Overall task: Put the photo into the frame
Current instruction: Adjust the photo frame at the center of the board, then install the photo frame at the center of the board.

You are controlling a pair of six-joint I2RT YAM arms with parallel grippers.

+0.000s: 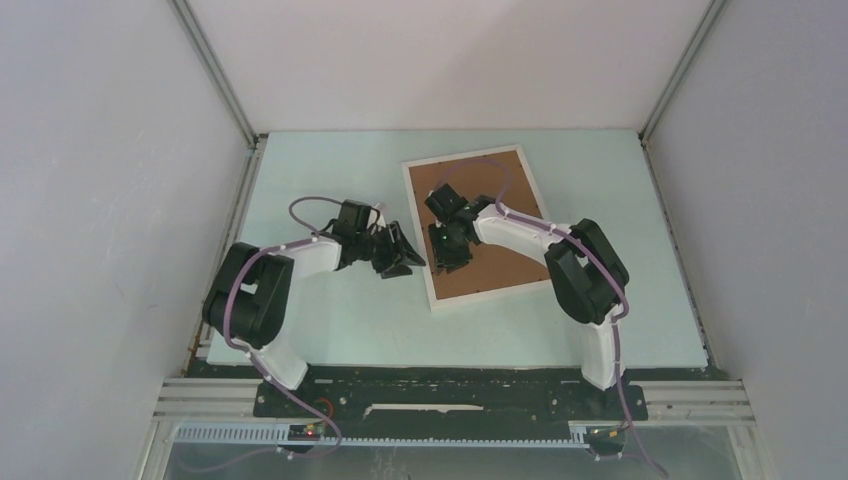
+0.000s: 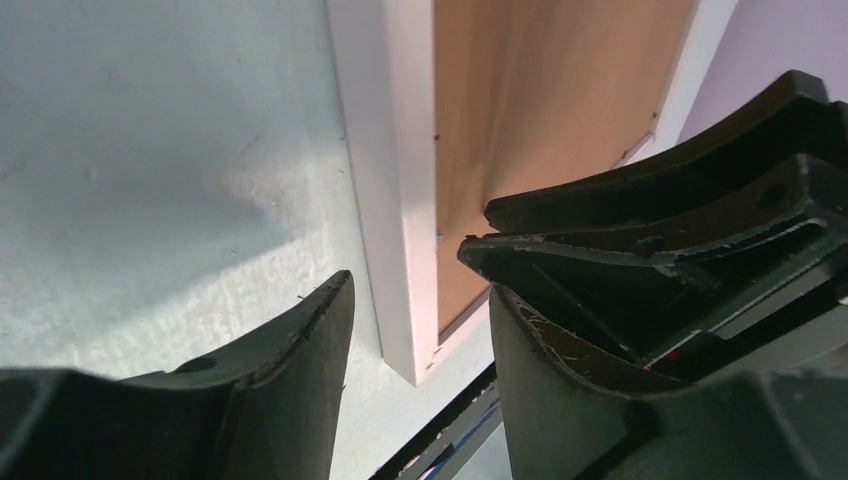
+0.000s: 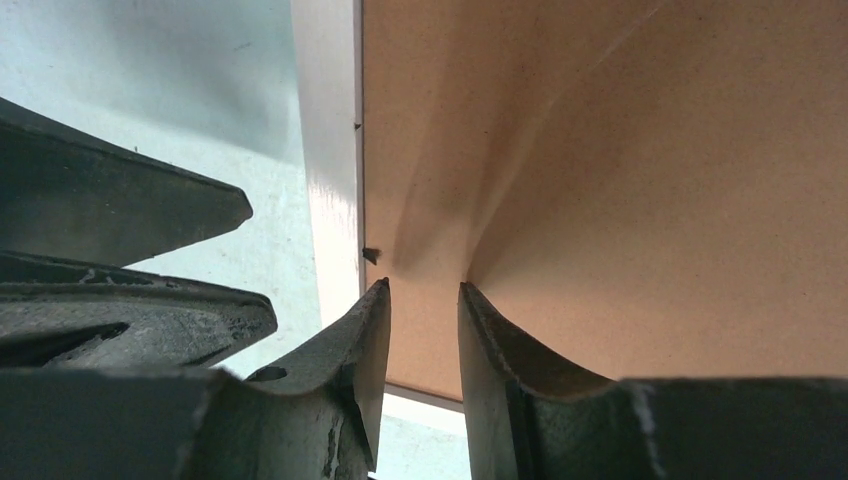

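Top external view, by count: two arms, two end effectors, one frame and one brown backing board. The frame lies flat on the pale green counter, right of centre and towards the back, turned slightly askew. The board lies inside its white rim and fills it. The right wrist view adds two small dark tabs along the inner edge of the frame's left rail.

White walls close in the counter at the back and on both sides, with metal posts in the back corners.

The left end effector is low over the counter, just beside the frame's left rail. Its fingers stand well apart with nothing between them. Through the gap, the wrist view shows the white rail and bare counter.

The right end effector reaches over the board near that same rail. Its fingers are close together with a narrow gap between them and nothing in it. Their tips are at or just above the brown surface; whether they touch it I cannot tell.

The two end effectors crowd each other at the left rail, and the right one's fingers fill the right side of the left wrist view. Bare counter lies left of the frame and in front of it. The frame's far corner comes near the back edge, and a narrower strip runs along the right wall
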